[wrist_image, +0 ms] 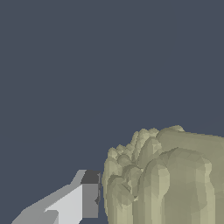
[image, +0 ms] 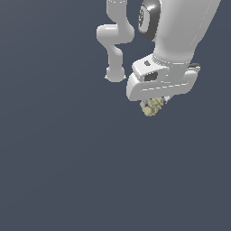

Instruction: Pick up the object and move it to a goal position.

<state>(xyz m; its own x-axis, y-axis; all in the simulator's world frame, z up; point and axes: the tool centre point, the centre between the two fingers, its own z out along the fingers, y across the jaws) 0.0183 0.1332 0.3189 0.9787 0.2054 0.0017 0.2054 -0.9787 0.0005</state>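
- Outside first, in the exterior view: the white arm point(image: 180, 31) reaches down from the upper edge, and its claw point(image: 154, 103) hangs below the broad white hand block.
- The chunk point(image: 153, 107), lumpy and pale yellow-tan, sits tucked right under that block, partly hidden by it; only its lower, bumpy part shows.
- Its long axis cannot be read from this view, since so little of it is visible.
- The claw is closed in on the chunk, its fingers mostly covered by the block and the chunk itself.
- All around is plain dark blue-grey; whether the chunk is above the bench or touching it cannot be told.
- Next, the wrist view: the chunk point(wrist_image: 166, 179) fills one corner of the picture, its ridges running as rounded columns side by side.
- One finger point(wrist_image: 81, 201), light grey with a darker tip pad, lies just beside the chunk, at or very near its ridged flank.
- The other finger is out of sight.
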